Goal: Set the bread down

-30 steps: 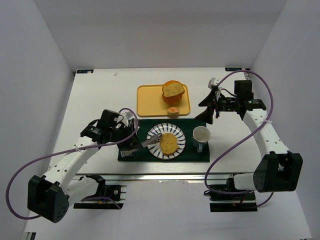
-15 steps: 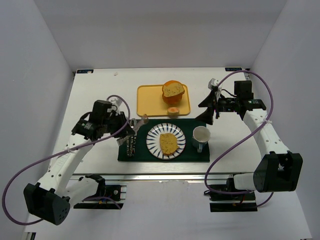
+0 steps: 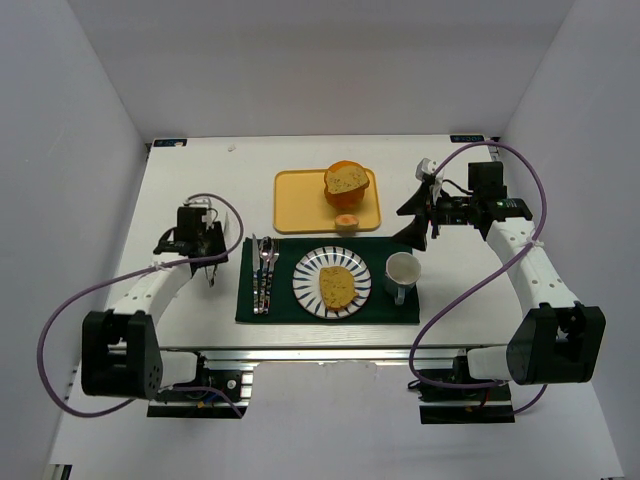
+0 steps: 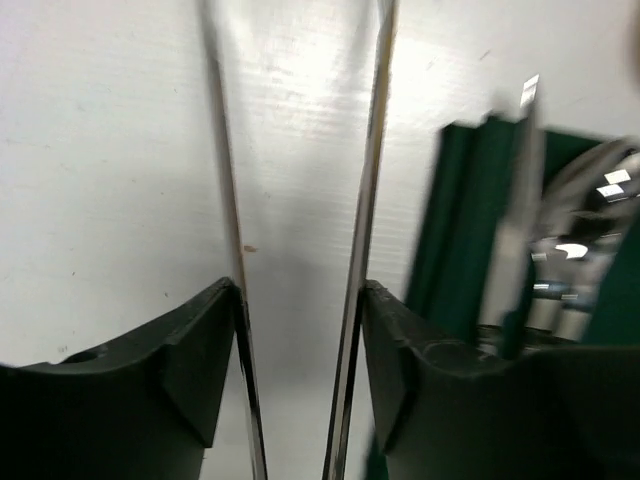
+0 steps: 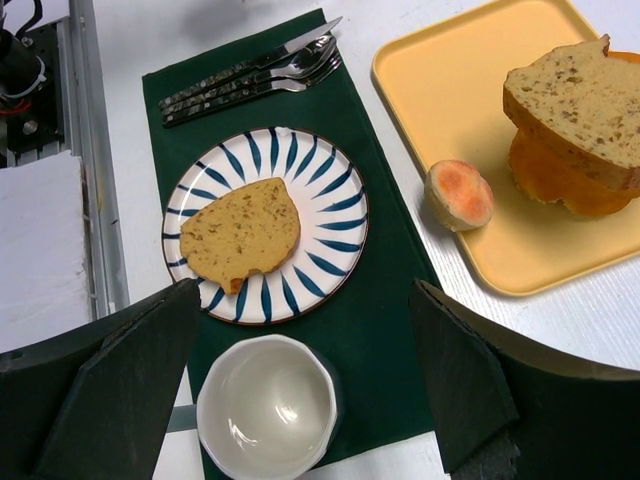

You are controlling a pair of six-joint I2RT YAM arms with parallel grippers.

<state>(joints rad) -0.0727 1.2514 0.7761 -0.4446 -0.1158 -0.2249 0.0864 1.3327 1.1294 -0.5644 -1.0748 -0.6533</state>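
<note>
A flat oblong tan-yellow bread slice (image 5: 242,231), speckled, w/ darker brown crust edge, lies face-up approx. mid round white blue-striped plate (image 5: 330,180), whole slice inside the rim; plate on dark green placemat (image 5: 385,290).

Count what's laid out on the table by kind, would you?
Bread slices: 2, the bread and another slice
Striped plate: 1
Cup: 1
Yellow tray: 1
Green mat: 1
Cutlery pieces: 3
Orange foods: 2, round object and small piece
Total: 11
</note>
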